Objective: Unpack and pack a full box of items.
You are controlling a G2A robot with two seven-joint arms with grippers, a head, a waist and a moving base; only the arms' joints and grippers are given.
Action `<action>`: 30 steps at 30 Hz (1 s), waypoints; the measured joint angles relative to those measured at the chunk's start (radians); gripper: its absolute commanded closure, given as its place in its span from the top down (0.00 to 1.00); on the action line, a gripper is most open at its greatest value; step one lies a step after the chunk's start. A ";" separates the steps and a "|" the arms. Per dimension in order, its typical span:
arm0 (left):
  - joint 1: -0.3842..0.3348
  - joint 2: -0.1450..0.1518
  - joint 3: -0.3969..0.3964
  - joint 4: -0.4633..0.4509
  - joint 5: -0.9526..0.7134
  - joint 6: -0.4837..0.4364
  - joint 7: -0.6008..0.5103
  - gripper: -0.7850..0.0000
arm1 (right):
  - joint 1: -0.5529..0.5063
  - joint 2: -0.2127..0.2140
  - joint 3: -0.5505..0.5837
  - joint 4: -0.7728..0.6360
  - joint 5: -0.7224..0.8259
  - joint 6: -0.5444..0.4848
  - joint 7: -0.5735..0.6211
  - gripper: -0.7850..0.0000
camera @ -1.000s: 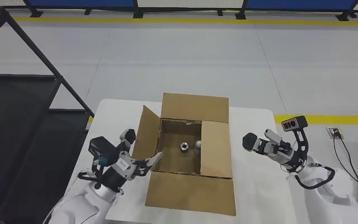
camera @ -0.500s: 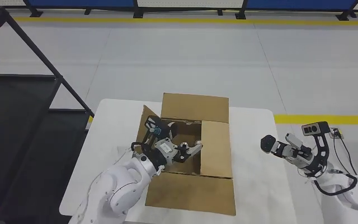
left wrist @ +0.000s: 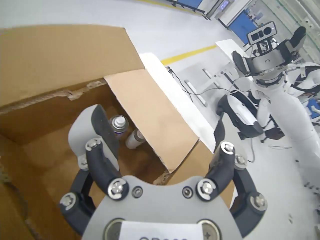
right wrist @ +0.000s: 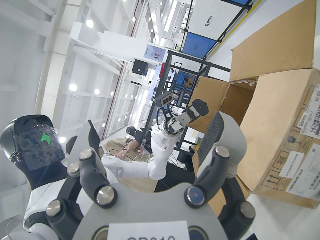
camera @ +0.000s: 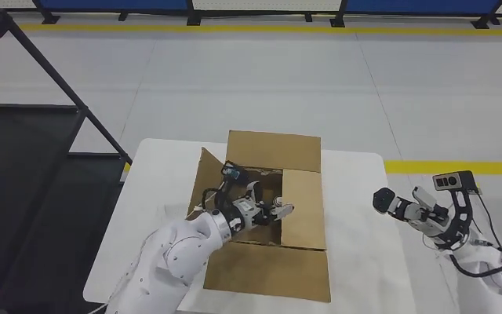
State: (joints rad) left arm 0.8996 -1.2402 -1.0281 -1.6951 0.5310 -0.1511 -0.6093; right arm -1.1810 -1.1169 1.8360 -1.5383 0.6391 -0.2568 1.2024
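**Item 1, cardboard box** [camera: 267, 271]: is sitting on the white table [camera: 157, 180] with its top open and its flaps folded outward, except the right one, which is folded inward over part of the opening.

**Item 2, contents:** a silver-capped can [left wrist: 119, 123] and a white bottle [left wrist: 133, 138] are resting just beside each other on the box floor, near one side flap.

**Item 3, left gripper** [camera: 271, 210]: is hanging over the box opening with its fingers spread, gripping nothing (in its wrist view, one finger is screening part of the can).

**Item 4, right gripper** [camera: 400, 206]: is hovering beyond the table's right edge, well apart from the box, with its fingers spread and empty.
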 measured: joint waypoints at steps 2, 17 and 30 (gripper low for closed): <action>-0.037 -0.010 0.024 0.063 -0.061 0.020 -0.031 1.00 | 0.002 0.006 0.019 0.018 0.006 -0.004 0.019 1.00; -0.158 -0.064 0.132 0.335 -0.315 -0.012 -0.122 1.00 | 0.063 0.033 0.049 0.129 0.040 -0.004 0.066 1.00; -0.209 -0.099 0.185 0.404 -0.378 -0.068 -0.092 1.00 | 0.059 0.050 0.057 0.152 0.061 -0.012 0.069 1.00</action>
State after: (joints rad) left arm 0.6909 -1.3396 -0.8435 -1.2915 0.1529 -0.2191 -0.7012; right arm -1.1218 -1.0665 1.8930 -1.3867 0.7004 -0.2687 1.2719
